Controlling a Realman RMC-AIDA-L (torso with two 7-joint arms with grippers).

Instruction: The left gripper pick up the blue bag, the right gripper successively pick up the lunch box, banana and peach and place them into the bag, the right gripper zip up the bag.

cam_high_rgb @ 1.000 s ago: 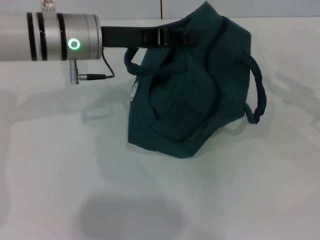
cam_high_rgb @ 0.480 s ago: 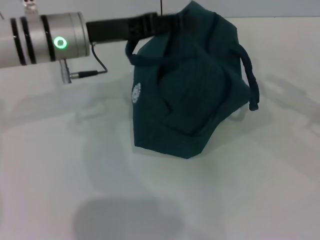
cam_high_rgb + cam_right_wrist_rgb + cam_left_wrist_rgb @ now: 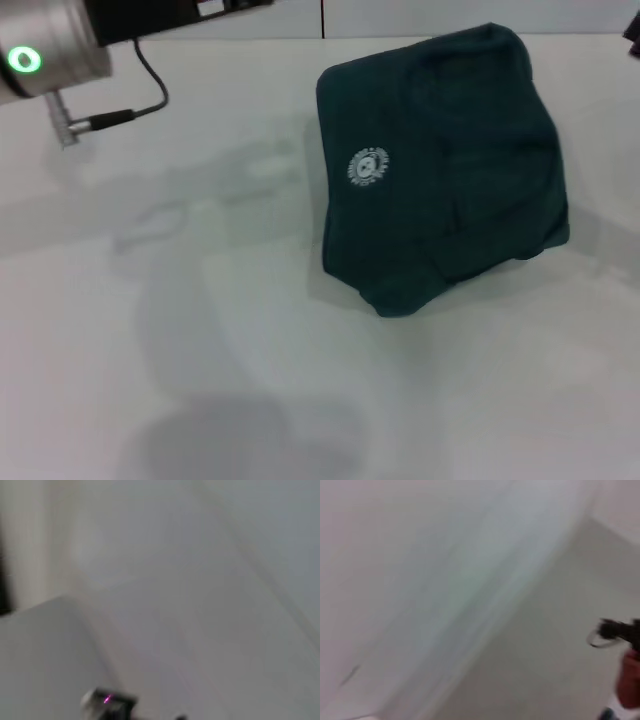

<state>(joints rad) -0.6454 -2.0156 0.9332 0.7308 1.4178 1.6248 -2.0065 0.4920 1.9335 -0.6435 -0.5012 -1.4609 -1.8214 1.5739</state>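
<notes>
- White table surface (image 3: 250, 380): flat, matte, filling most of the head view; carries soft grey shadows at its near edge and to the left of the bag.
- The blue bag (image 3: 440, 170): large dark teal fabric lunch bag, resting on the table right of centre, slumped and closed over; its round white logo (image 3: 368, 167) faces the camera on the left panel. Nothing touches it in the head view.
- Left arm: silver cylindrical segment with a lit green ring light (image 3: 22, 60), at the far left top corner of the head view, well apart from the bag; a black cable (image 3: 150, 85) loops from it to a small silver plug.
- The left gripper: its black body runs out of the top edge of the head view, fingers out of sight; whether they are apart or together cannot be told.
- The right gripper: only a dark sliver at the far right top corner could be it; not identifiable.
- Wrist views: blurred pale surfaces, with a dark part at the right edge of the left one and a small silver part with a purple light at the bottom of the right one.
</notes>
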